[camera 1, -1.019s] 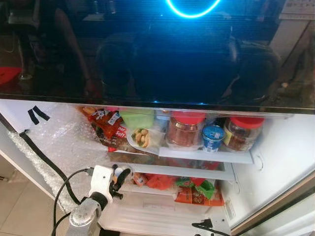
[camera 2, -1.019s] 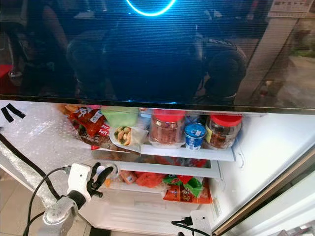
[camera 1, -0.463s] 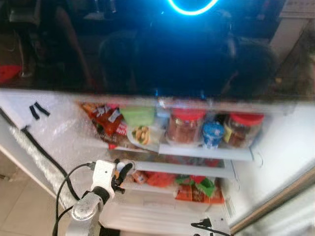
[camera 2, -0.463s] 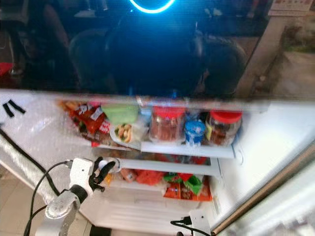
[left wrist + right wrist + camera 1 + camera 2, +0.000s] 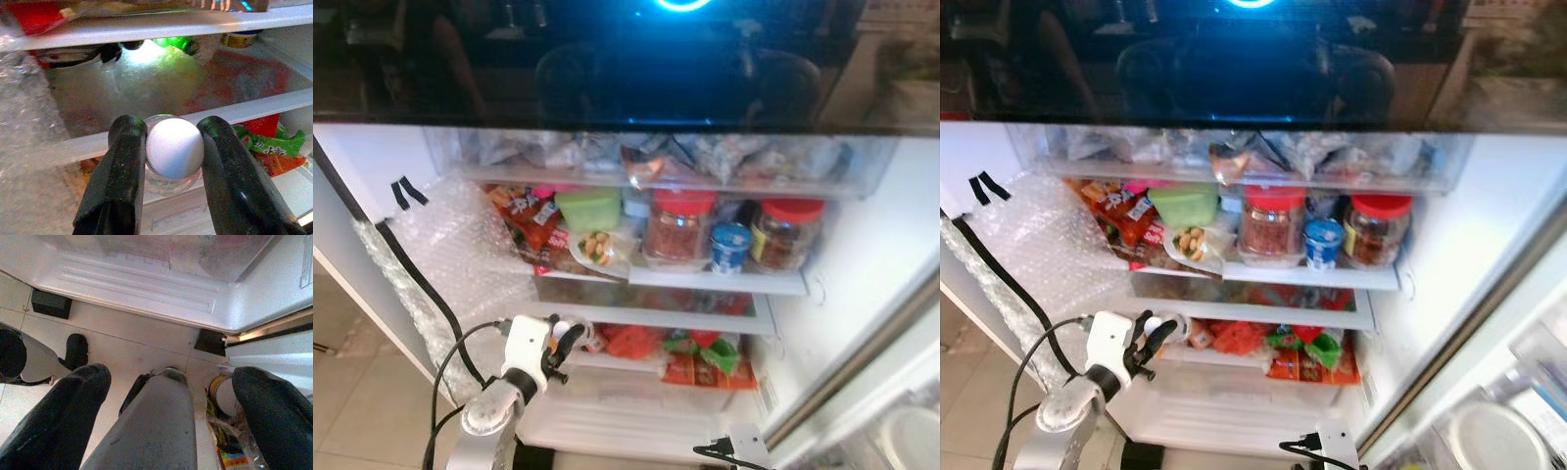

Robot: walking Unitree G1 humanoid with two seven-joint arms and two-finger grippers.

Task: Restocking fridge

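The fridge stands open before me. My left gripper [image 5: 562,340] is shut on a small round white-topped clear container [image 5: 174,147], held in front of the edge of the lower shelf [image 5: 695,320] at its left end. Red and green packets [image 5: 700,354] lie below that shelf. The middle shelf [image 5: 724,283] carries two red-lidded jars [image 5: 677,227], a blue cup [image 5: 729,247], a green tub [image 5: 588,208], a red snack bag [image 5: 530,217] and a plate of food [image 5: 599,251]. My right gripper [image 5: 171,379] hangs open over the tiled floor, nothing between its fingers.
A clear drawer [image 5: 656,157] of bagged food sits above the shelves. Bubble wrap [image 5: 460,245] lines the fridge's left wall. The dark glossy panel [image 5: 607,59] runs overhead. A cable [image 5: 421,284] trails down the left. The door edge [image 5: 862,362] is at the right.
The camera has shifted, bringing the top drawer into sight under the dark panel. My left gripper still holds the container at the lower shelf's left end.
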